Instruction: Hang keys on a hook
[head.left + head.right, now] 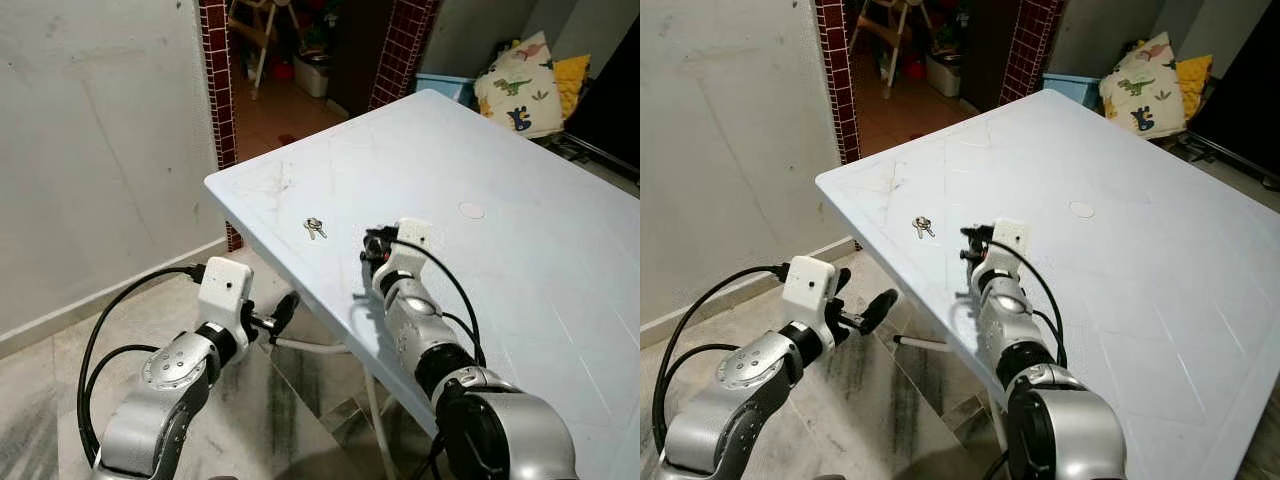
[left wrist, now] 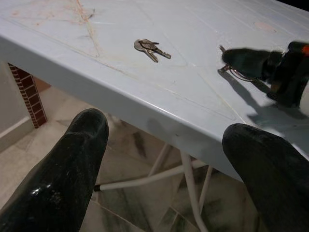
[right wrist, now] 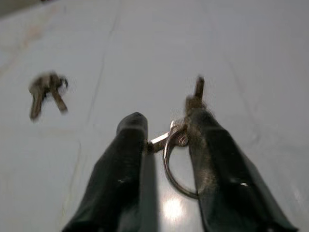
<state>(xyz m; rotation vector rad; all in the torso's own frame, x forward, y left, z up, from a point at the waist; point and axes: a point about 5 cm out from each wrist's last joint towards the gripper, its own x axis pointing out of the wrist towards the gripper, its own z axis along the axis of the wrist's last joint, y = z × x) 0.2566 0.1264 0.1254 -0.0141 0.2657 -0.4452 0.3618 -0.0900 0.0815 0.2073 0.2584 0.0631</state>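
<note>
A small bunch of keys (image 1: 315, 228) lies flat near the front-left corner of the pale blue table (image 1: 520, 270). Just right of it, my right gripper (image 1: 372, 245) rests low on the tabletop. In the right wrist view this gripper (image 3: 166, 121) is shut on a metal key ring (image 3: 175, 159) with a key sticking out past the fingertips; the loose bunch of keys (image 3: 46, 92) lies blurred beyond. My left gripper (image 1: 283, 310) hangs open in front of the table edge, its fingers (image 2: 72, 164) spread wide with nothing between them.
A plain wall stands to the left, with brick pillars (image 1: 215, 80) framing a doorway behind the table corner. A dinosaur-print cushion (image 1: 517, 85) lies past the far edge. White table legs (image 1: 375, 400) stand over the marble floor beneath.
</note>
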